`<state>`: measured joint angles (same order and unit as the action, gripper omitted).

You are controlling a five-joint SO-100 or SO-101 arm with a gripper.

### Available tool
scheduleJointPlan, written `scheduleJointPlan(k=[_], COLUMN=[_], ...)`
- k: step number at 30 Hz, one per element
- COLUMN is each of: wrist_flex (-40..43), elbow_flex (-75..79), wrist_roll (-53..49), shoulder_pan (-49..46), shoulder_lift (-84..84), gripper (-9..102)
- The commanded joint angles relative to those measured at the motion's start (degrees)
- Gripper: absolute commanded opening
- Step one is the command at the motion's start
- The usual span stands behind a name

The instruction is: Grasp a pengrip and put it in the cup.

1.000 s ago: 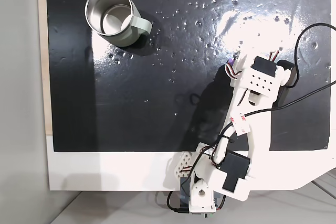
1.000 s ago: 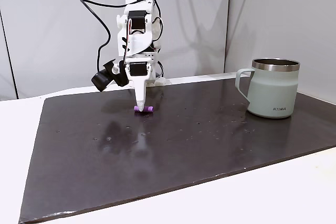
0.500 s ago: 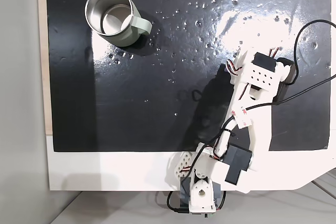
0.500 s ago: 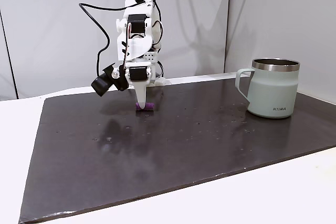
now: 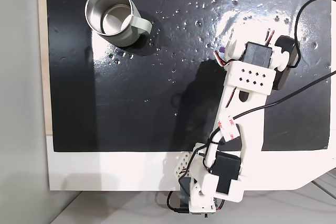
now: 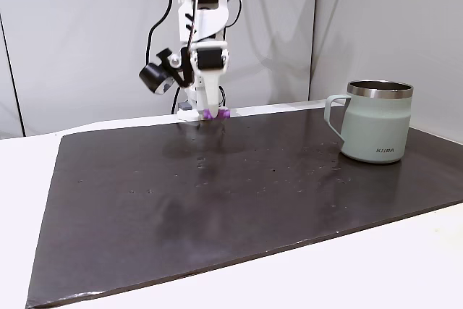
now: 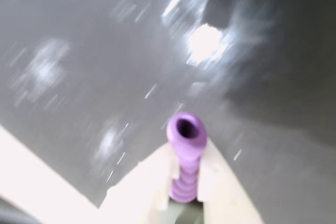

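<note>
Black mat on white bench (image 5: pixel 131 169), wet-spotted. Your pincer (image 7: pixel 185 195) was clamped on purple pengrip (image 7: pixel 185 145), lifted clear of mat, tube pointing out past fingertips. Cup (image 5: pixel 111 17) stood well apart, up-left in overhead-looking fixed view, mouth open upward.

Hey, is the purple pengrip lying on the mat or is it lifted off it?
Lifted. The pengrip sits clamped between the gripper's fingers, hanging above the black mat in the side fixed view.
</note>
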<state>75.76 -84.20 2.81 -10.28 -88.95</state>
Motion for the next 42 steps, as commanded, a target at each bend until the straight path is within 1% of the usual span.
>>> scheduleJointPlan(k=[1,3,7,13,17,25,32,42], wrist_flex=[1.58,1.41,-2.81,-5.80,-8.96,-12.83,-13.62,-13.71], elbow_flex=[4.83,5.80,9.67,18.19,20.74,26.63,29.88,34.72], wrist_roll=[1.23,2.02,4.92,7.73,10.63,10.81,9.67,9.58], shoulder_pan=[3.69,5.89,11.16,20.74,25.66,34.19,38.58,38.58], shoulder_lift=[-6.77,-8.17,-8.26,-1.41,1.23,4.75,6.68,11.25], gripper=[0,0,0,0,0,0,0,0])
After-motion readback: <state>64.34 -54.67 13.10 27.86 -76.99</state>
